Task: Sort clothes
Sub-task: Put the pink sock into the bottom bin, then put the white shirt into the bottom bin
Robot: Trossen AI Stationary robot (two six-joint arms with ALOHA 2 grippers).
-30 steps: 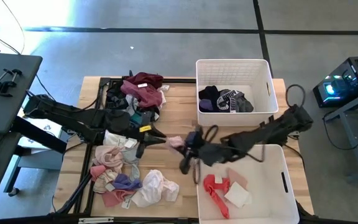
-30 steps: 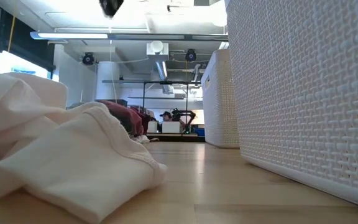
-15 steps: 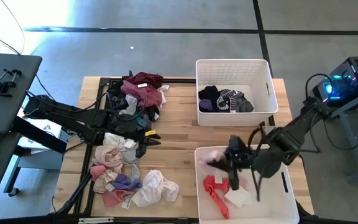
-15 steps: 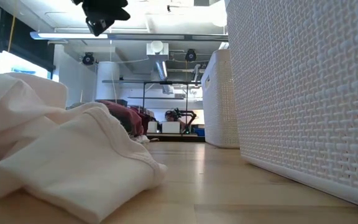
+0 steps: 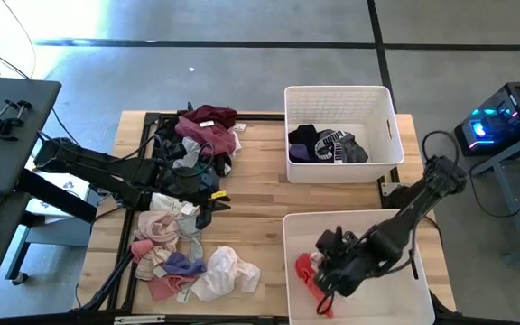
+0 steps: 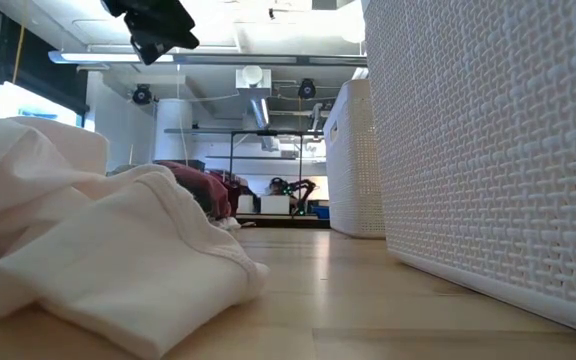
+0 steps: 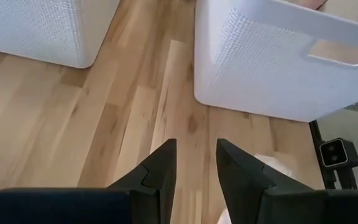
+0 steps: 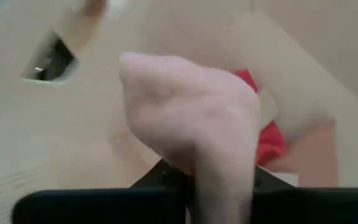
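My right gripper (image 5: pixel 321 273) is down inside the near white bin (image 5: pixel 406 227), shut on a pale pink garment (image 8: pixel 185 109). A red garment (image 5: pixel 307 271) lies on the bin floor beside it and also shows in the right wrist view (image 8: pixel 267 142). My left gripper (image 5: pixel 217 204) is open and empty above bare wood, between the two clothes piles: a maroon and dark pile (image 5: pixel 204 135) toward the far edge and a pink, white and purple pile (image 5: pixel 183 255) toward the near edge. Its fingers (image 7: pixel 166 165) show a gap. My right gripper pinches a bunched part of the pink garment (image 8: pixel 219 168) between its two fingers. The cloth bulges out ahead of the fingers as a soft wad, above the bin floor. In the high view the arm hides the garment, so which edge or how many layers I cannot tell.
The far white bin (image 5: pixel 339 94) holds dark and striped garments (image 5: pixel 328 146). In the low view a white garment (image 6: pixel 98 250) lies close on the left and the near bin's woven wall (image 6: pixel 488 160) fills the right. Bare wood lies between the piles and the bins.
My right gripper has carried the pink garment from the middle of the table toward the right and near edges, over the near bin's rim and down into the bin. My left gripper has drawn back a little toward the table's left edge.
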